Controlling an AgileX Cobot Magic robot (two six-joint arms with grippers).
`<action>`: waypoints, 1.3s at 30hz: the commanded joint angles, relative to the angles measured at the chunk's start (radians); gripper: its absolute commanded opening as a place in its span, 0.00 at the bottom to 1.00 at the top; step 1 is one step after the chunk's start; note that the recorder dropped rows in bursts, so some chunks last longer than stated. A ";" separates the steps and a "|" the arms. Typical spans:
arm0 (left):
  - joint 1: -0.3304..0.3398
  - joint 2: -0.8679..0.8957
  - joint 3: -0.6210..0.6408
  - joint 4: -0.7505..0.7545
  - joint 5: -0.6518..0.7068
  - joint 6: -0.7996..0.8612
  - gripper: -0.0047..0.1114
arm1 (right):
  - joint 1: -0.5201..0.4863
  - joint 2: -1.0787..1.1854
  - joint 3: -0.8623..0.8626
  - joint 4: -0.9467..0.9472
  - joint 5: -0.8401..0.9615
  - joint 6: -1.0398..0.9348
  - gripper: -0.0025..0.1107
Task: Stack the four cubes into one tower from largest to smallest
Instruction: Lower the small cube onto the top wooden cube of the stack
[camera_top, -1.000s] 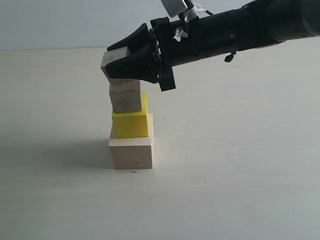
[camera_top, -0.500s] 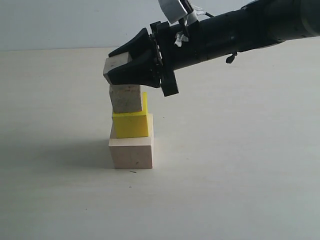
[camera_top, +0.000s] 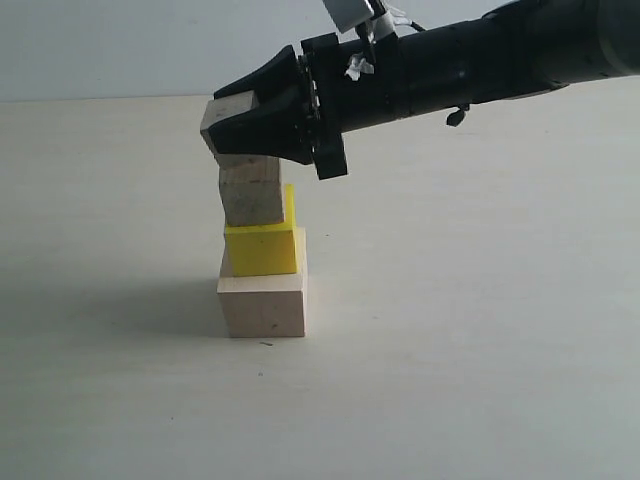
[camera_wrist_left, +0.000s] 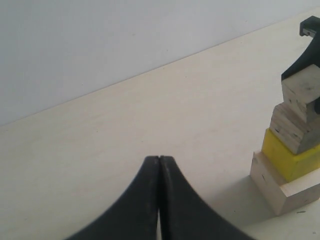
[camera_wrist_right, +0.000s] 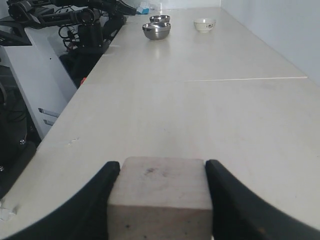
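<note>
The tower stands left of centre: a large pale wood cube (camera_top: 262, 305) at the bottom, a bright yellow cube (camera_top: 262, 248) on it, a smaller bare wood cube (camera_top: 250, 195) on that. My right gripper (camera_top: 228, 125) reaches in from the right and is shut on the smallest wood cube (camera_top: 216, 122), which sits tilted on or just above the third cube. That cube fills the space between the jaws (camera_wrist_right: 161, 187). My left gripper (camera_wrist_left: 159, 159) is shut on nothing, off to the side, with the tower (camera_wrist_left: 290, 160) in its view.
Two metal bowls (camera_wrist_right: 156, 30) and a small white bowl (camera_wrist_right: 204, 24) sit far down the long table. Black arm hardware (camera_wrist_right: 85, 22) stands beside the table's edge (camera_wrist_right: 65, 115). A plain wall rises behind the table (camera_top: 120, 45).
The right gripper with the smallest cube dipped slightly and then lifted back, ending about where it began. The three stacked cubes have not moved.
</note>
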 joint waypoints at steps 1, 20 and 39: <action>-0.005 -0.004 0.002 -0.007 -0.005 -0.004 0.04 | 0.002 0.020 -0.006 0.033 0.010 -0.014 0.10; -0.005 -0.004 0.002 -0.007 -0.005 0.000 0.04 | 0.002 0.021 -0.006 0.029 0.010 -0.014 0.18; -0.005 -0.004 0.002 -0.005 -0.001 0.024 0.04 | 0.002 0.021 -0.006 0.027 0.010 -0.006 0.66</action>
